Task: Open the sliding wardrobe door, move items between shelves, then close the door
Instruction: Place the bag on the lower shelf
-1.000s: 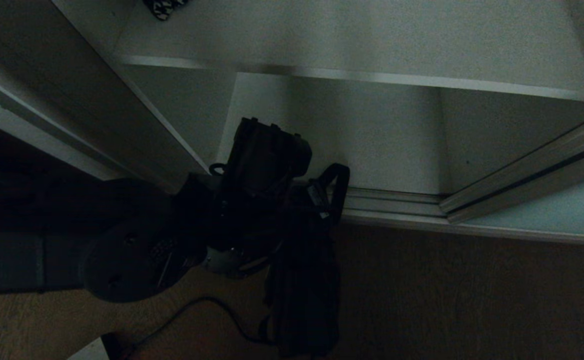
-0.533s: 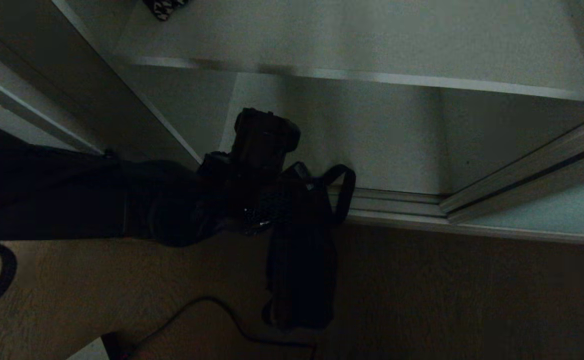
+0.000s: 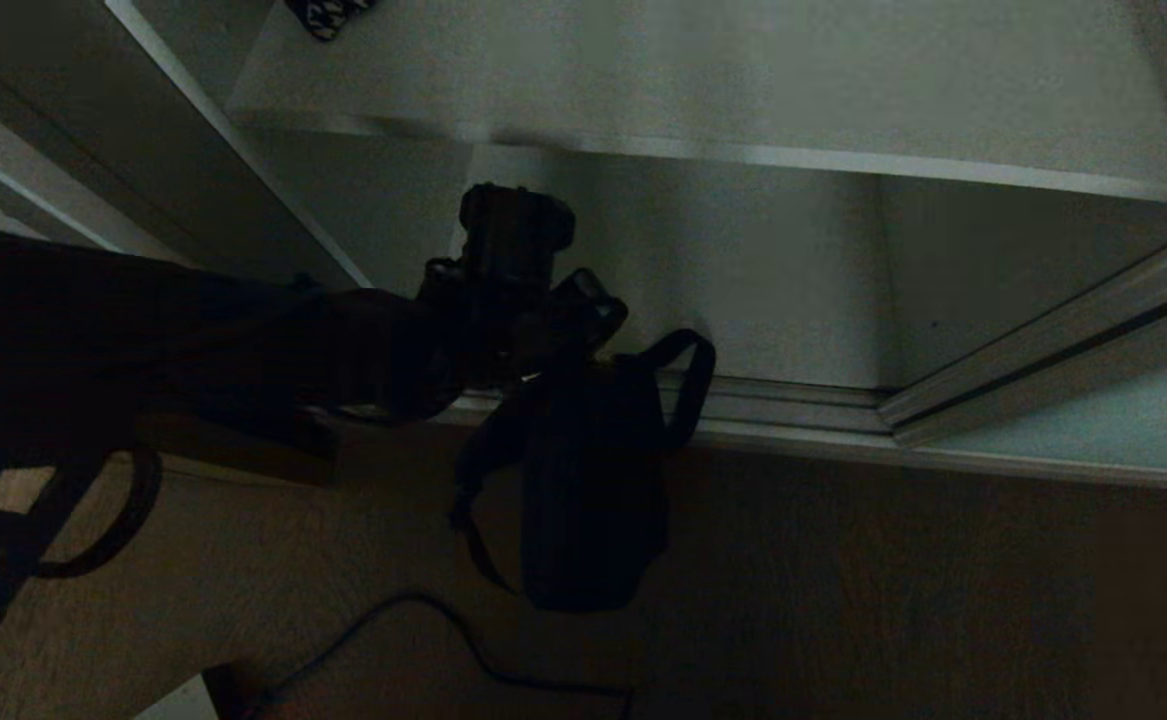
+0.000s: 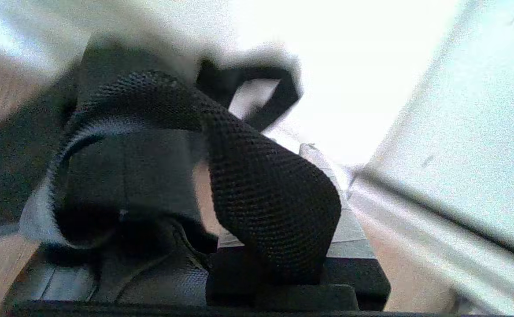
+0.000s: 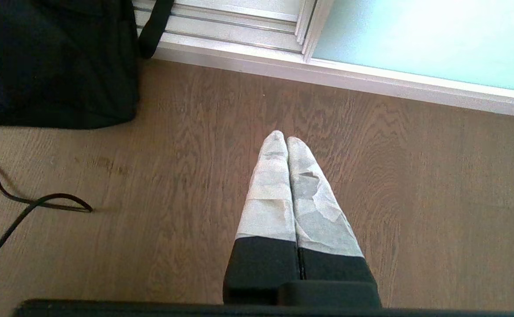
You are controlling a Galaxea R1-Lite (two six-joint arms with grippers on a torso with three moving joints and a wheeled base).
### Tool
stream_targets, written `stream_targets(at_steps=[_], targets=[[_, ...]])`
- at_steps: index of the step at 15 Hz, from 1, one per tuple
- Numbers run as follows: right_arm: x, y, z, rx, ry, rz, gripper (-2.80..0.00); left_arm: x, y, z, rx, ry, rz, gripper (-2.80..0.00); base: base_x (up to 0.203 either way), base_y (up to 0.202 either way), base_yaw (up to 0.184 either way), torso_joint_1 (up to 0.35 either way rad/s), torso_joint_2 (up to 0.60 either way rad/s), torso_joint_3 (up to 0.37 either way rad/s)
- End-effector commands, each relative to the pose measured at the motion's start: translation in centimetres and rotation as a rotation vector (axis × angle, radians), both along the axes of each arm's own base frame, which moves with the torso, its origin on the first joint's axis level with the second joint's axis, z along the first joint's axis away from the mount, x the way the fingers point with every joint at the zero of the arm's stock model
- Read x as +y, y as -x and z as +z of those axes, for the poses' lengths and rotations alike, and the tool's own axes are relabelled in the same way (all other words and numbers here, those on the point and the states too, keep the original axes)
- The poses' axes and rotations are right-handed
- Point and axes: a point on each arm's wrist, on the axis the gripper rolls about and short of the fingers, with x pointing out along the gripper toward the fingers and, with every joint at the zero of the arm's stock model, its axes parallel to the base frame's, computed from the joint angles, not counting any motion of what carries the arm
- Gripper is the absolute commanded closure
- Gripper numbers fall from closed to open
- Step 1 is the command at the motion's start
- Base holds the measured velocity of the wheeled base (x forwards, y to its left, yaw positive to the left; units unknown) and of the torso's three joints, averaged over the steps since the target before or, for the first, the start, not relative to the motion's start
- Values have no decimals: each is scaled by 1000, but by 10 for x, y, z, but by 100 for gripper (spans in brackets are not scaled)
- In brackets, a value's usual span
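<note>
Black bundle (image 3: 593,480) hangs before shelf (image 3: 743,90); cable (image 3: 423,630) on floor below.

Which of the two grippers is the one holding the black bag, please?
The left gripper: it is shut on a strap of the black bag, while the right gripper is shut on nothing above the floor.
</note>
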Motion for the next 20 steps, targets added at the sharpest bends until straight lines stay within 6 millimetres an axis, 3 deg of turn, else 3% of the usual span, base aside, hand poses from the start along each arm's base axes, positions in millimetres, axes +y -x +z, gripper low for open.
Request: stream_targets(at_steps=[1,7,13,18,20], targets=[[0,0,0,-3,0,0,0,1,-14,-3,-45,17,19,0,0,0,0,0,0,0],[0,0,0,-3,0,0,0,15,-60,-16,-173,3,92,0,0,0,0,0,0,0],[0,0,0,-2,0,0,0,19,-64,2,-363,-24,117,0,0,0,0,0,0,0],[0,0,0,-3,0,0,0,15,-95,-37,-472,-107,174,0,0,0,0,0,0,0],[0,0,0,-3,0,1,0,14,-101,-40,-502,-111,192,0,0,0,0,0,0,0]])
